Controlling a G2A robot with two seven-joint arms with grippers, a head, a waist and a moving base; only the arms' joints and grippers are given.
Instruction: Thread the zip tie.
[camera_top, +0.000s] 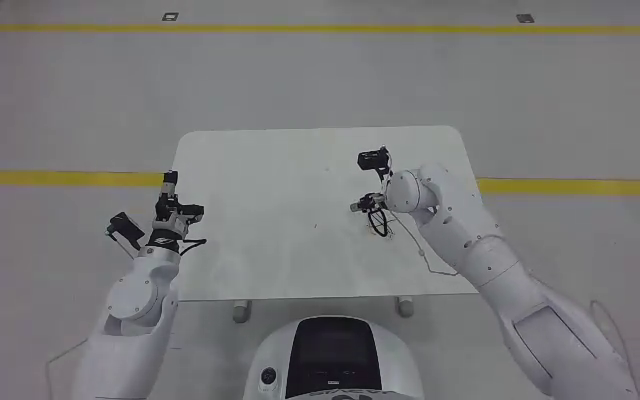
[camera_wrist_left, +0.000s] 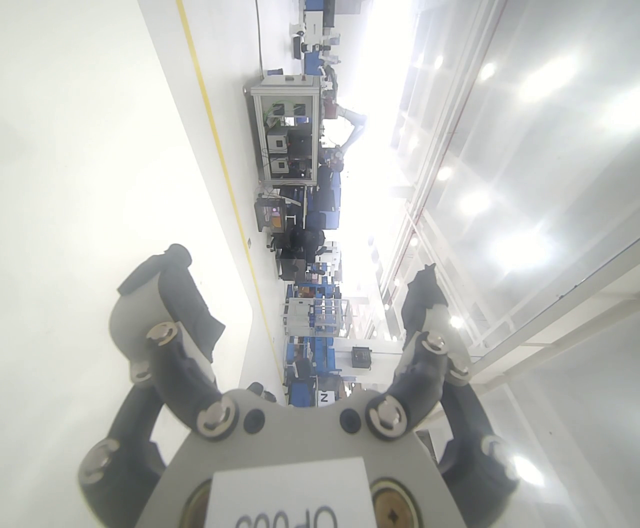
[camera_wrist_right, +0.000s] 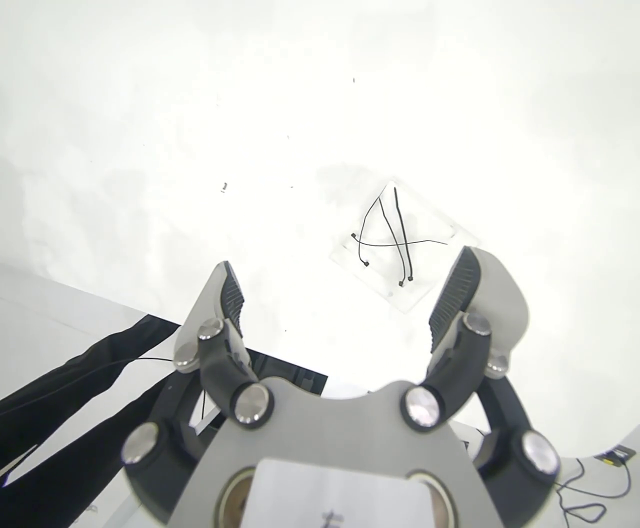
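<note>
Hovering over the desk (camera_top: 280, 200), right hand (camera_wrist_right: 345, 262) spread wide and empty, just above a clear tray (camera_wrist_right: 435, 220) that carries four black zip ties (camera_wrist_right: 401, 243), loosely crossed. Left hand (camera_wrist_left: 300, 265) at the desk's left edge, also spread, empty, well apart from the ties.

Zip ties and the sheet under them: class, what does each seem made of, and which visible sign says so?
Zip ties: probably flexible black plastic, thin strips curving, with small square heads. Sheet: likely clear plastic or glass; table shows through, edges faintly visible.
</note>
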